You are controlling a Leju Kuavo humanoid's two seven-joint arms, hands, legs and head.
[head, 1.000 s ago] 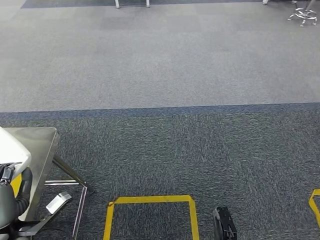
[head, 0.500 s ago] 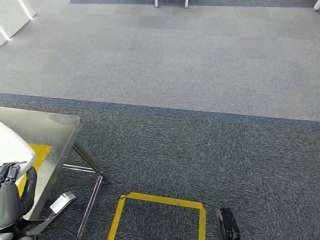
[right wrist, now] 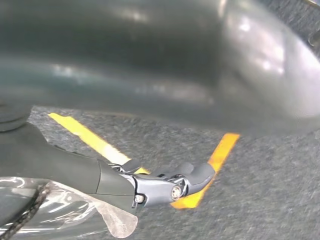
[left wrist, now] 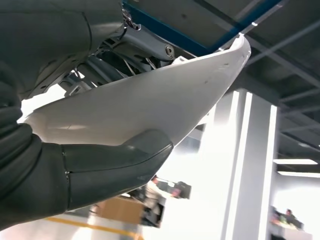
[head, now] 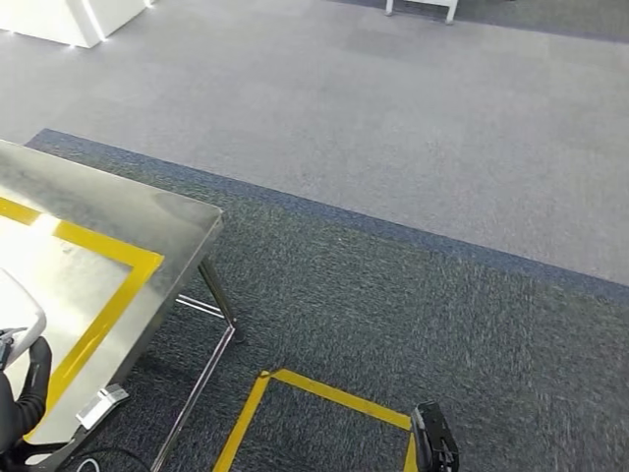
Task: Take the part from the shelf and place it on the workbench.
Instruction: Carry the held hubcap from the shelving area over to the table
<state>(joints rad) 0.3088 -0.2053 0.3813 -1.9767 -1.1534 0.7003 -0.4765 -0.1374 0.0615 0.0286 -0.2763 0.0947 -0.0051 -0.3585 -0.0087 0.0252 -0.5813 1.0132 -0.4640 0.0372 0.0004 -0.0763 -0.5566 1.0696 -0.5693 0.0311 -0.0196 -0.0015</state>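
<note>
We see our left hand [left wrist: 56, 170] grasping the white part [left wrist: 151, 105], held at the near edge of the steel workbench [head: 148, 211]; our right hand is empty.

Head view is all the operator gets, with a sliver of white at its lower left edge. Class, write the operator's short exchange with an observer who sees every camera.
Operator: Is the left hand holding that white part?
Observer: Yes. In the left wrist view its thumb presses against the part's smooth curved face.
Operator: What shape is the part?
Observer: Long and curved, narrowing to a rounded tip.
</note>
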